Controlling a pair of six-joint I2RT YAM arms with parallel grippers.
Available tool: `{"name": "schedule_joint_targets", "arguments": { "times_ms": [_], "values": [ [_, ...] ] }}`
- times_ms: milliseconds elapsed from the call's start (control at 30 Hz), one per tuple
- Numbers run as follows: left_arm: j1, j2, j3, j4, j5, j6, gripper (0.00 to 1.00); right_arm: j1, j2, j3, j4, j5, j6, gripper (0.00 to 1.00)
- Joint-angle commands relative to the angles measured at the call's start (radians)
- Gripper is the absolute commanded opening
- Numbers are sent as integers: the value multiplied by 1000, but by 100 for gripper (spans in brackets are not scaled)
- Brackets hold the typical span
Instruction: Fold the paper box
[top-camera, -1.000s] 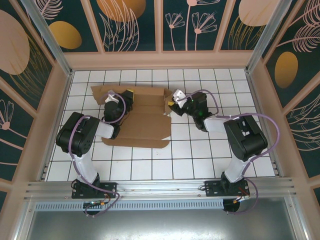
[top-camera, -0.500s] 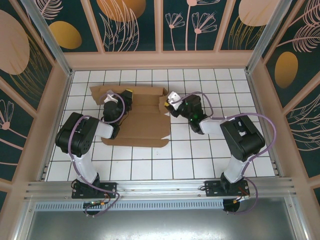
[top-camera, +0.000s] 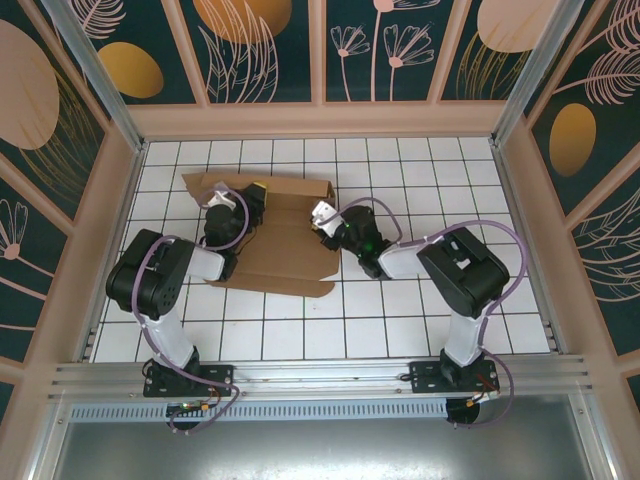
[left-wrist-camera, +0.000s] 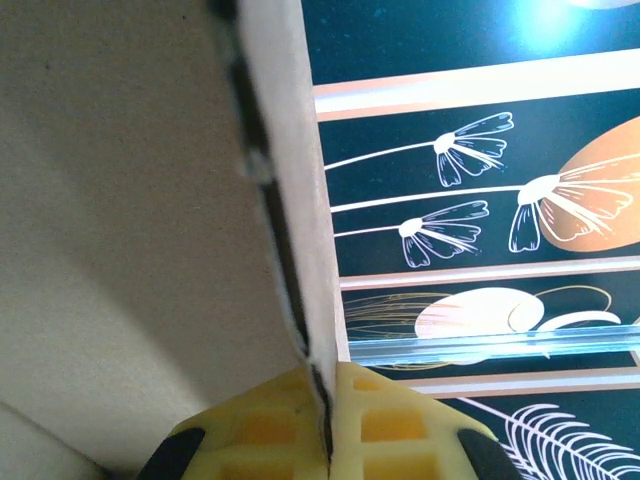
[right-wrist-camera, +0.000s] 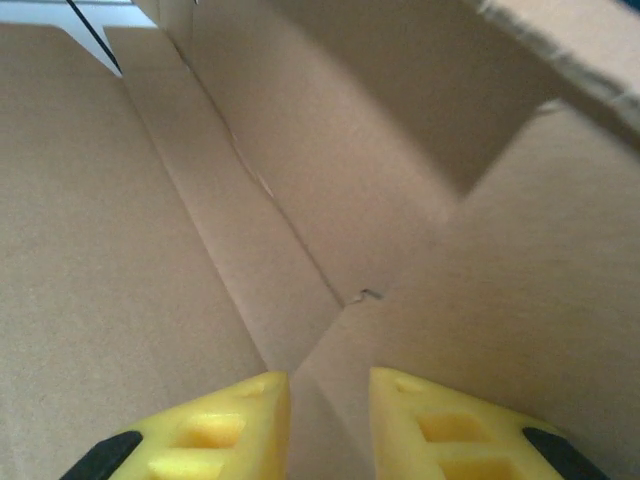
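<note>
The paper box (top-camera: 285, 255) is a brown cardboard sheet lying part-folded on the tiles at centre-left, its rear wall raised. My left gripper (top-camera: 256, 190) sits at that rear wall. In the left wrist view it (left-wrist-camera: 325, 375) is shut on the wall's upright edge (left-wrist-camera: 285, 150). My right gripper (top-camera: 320, 215) is at the box's right end, pressed in against the side flap. Its wrist view is close on the cardboard panels (right-wrist-camera: 120, 200), and the gripper (right-wrist-camera: 330, 385) has its yellow fingers a narrow gap apart, astride a crease where two flaps meet.
The white tiled table (top-camera: 400, 320) has free room to the right of the box and in front of it. Wooden walls (top-camera: 320, 120) close off the back and both sides. Both arm bases stand at the near rail.
My right gripper has moved left into the box's right end, turning the side flap inward, and its jaws have narrowed. The left gripper has kept its hold on the rear wall.
</note>
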Motion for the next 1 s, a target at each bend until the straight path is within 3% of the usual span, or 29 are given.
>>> {"name": "schedule_joint_targets", "arguments": {
  "times_ms": [0, 100, 267, 333, 467, 533, 667, 800, 967],
  "values": [
    [-20, 23, -47, -87, 68, 45, 0, 10, 18, -8, 89, 136, -12, 28],
    [-19, 38, -56, -80, 64, 36, 0, 10, -12, -42, 124, 135, -8, 29],
    [-9, 45, -52, -86, 61, 30, 0, -7, -104, -103, 135, 11, -7, 35],
    [-1, 42, -44, -102, 60, 31, 0, -34, -158, -133, 142, -104, 19, 37],
    [4, 41, -30, -122, 60, 36, 0, -151, -267, -133, 38, -491, 128, 38],
    [3, 42, -26, -125, 60, 36, 0, -216, -302, -127, -11, -582, 142, 38],
    [4, 45, -21, -128, 59, 35, 0, -270, -295, -95, -99, -548, 95, 39],
    [4, 44, -18, -128, 60, 34, 0, -251, -212, -46, -124, -442, 63, 64],
    [6, 46, -4, -143, 63, 29, 0, -213, -103, 14, -95, -376, 63, 66]
  ]
}}
